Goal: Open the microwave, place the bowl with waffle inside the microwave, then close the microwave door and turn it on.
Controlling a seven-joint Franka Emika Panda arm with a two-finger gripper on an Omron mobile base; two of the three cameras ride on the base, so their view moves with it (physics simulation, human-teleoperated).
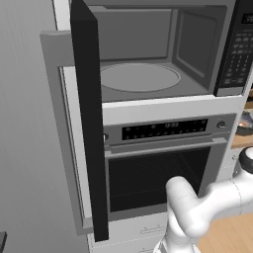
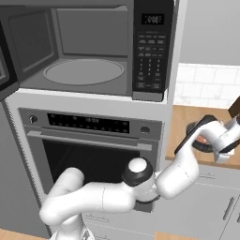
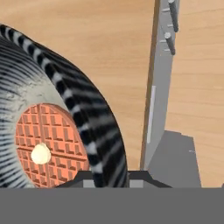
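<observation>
The microwave (image 1: 197,49) stands open, its grey inside and round turntable (image 1: 140,77) bare. The microwave door (image 1: 89,123) is swung out to the left and seen edge-on. Right of the microwave, on the wooden counter (image 2: 183,126), sits the bowl (image 2: 199,146), dark with a striped pattern (image 3: 87,113). In the bowl lies the waffle (image 3: 52,131) with a dab of butter. My arm reaches right to the bowl. My gripper (image 3: 111,178) is shut on the bowl's near rim, one finger inside and one outside. The hand (image 2: 224,136) hovers over the bowl's right side.
Under the microwave is an oven with a horizontal bar handle (image 1: 163,148) and a dark glass door. The keypad panel (image 2: 152,51) lies between the microwave's cavity and the counter. A grey cabinet side (image 3: 159,87) stands beside the bowl. White tiles (image 2: 206,84) back the counter.
</observation>
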